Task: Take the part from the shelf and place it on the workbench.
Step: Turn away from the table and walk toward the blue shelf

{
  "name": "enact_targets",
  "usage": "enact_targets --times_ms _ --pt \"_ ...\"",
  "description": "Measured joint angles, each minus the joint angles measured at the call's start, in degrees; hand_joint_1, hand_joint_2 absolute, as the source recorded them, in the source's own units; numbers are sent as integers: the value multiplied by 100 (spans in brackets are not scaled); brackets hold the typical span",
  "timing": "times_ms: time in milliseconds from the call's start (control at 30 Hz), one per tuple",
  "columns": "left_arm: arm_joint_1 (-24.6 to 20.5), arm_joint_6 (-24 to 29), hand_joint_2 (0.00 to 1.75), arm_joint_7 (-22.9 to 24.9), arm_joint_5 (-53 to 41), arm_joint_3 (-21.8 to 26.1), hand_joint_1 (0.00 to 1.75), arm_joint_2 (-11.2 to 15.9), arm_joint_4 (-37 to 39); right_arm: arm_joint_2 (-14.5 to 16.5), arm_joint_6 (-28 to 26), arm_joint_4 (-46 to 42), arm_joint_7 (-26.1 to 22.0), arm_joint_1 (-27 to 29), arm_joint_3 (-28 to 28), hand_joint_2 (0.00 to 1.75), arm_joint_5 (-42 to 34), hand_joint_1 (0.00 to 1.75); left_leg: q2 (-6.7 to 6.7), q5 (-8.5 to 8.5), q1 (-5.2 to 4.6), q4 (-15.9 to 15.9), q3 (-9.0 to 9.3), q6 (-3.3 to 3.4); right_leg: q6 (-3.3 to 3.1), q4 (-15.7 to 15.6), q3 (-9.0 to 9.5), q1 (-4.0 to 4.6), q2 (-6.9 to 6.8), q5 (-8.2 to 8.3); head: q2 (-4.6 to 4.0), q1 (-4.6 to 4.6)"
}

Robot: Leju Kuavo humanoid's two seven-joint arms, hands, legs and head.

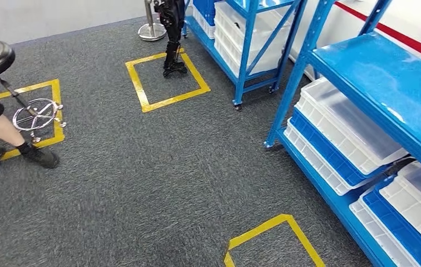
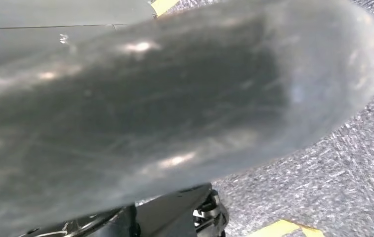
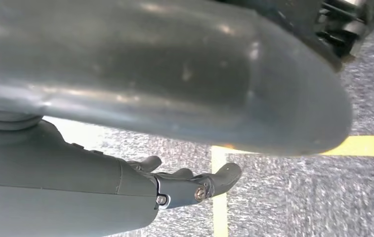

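The task looks barely begun: the blue metal shelf (image 1: pixel 375 72) with white plastic bins (image 1: pixel 347 125) stands to the right, no part can be made out, the right hand (image 3: pixel 185 185) hangs empty with loosely extended fingers, and the left hand's (image 2: pixel 175 113) fingers cannot be told.

Left hand (image 2: pixel 175 113) a close grey blur, fingers hidden, shelf (image 1: pixel 375 72) cut off at frame edge
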Motion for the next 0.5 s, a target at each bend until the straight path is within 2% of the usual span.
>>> enact_targets --times_ms 33,67,100,133,167,200,233,267,300,333,367,433,500 --pt "-6 0 0 1 0 1 0 -2 0 1 0 0 0 -3 0 0 0 0 64 -11 6 -18 34 -38 -41 -20 -3 10 76 23 0 -1" --pt "-14 0 0 2 0 1 0 -4 0 0 0 0 0 2 0 0 0 0 60 -27 21 -17 60 -75 -83 -39 18 -17 150 50 -1 -4" --pt "-19 0 0 3 0 1 0 -6 0 -2 0 1 3 9 0 0 0 0 -31 -80 35 32 64 -105 -121 -58 49 -42 223 74 -1 -9" --pt "-19 1 0 3 0 1 0 -7 1 -3 1 1 11 14 -1 0 1 0 -178 -204 47 201 10 -126 -158 -78 82 -72 294 93 -2 -19" --pt "-13 1 0 4 0 2 0 -7 1 -3 2 1 20 18 -1 0 4 0 -356 -374 58 474 -103 -139 -189 -87 113 -96 362 105 -2 -31" --pt "-3 2 0 6 0 4 0 -7 2 -3 4 1 30 18 -2 0 8 0 -486 -579 59 853 -277 -143 -211 -86 116 -85 435 104 -2 -38" --pt "7 2 0 8 0 6 0 -7 2 -3 6 0 36 16 -2 0 12 0 -548 -748 59 1236 -466 -149 -228 -86 117 -75 514 104 -2 -45" --pt "15 2 0 10 0 7 0 -8 2 -6 8 0 38 19 -2 0 16 0 -572 -817 59 1496 -609 -153 -236 -83 122 -67 601 103 -2 -45" --pt "20 3 0 12 0 8 0 -9 2 -10 8 0 38 25 -2 0 19 0 -583 -773 62 1579 -677 -154 -238 -80 131 -62 695 100 -2 -45" --pt "21 3 0 13 0 8 0 -10 2 -14 9 0 39 31 -2 0 22 0 -593 -609 69 1423 -631 -153 -236 -75 145 -62 785 95 -2 -45" --pt "21 4 0 13 -1 7 0 -9 2 -16 10 0 39 36 -2 0 25 0 -628 -375 83 1092 -500 -152 -231 -67 161 -65 875 88 -2 -44" --pt "21 4 0 13 -3 9 0 -8 3 -13 14 0 36 31 -2 0 32 0 -862 -20 127 374 -200 -151 -195 -35 162 -58 1029 61 -2 -44" --pt "9 5 0 12 -6 10 0 -7 3 -7 19 0 27 32 -1 0 45 0 -1009 62 124 76 -89 -126 -126 -21 115 -59 1141 54 -2 -41"
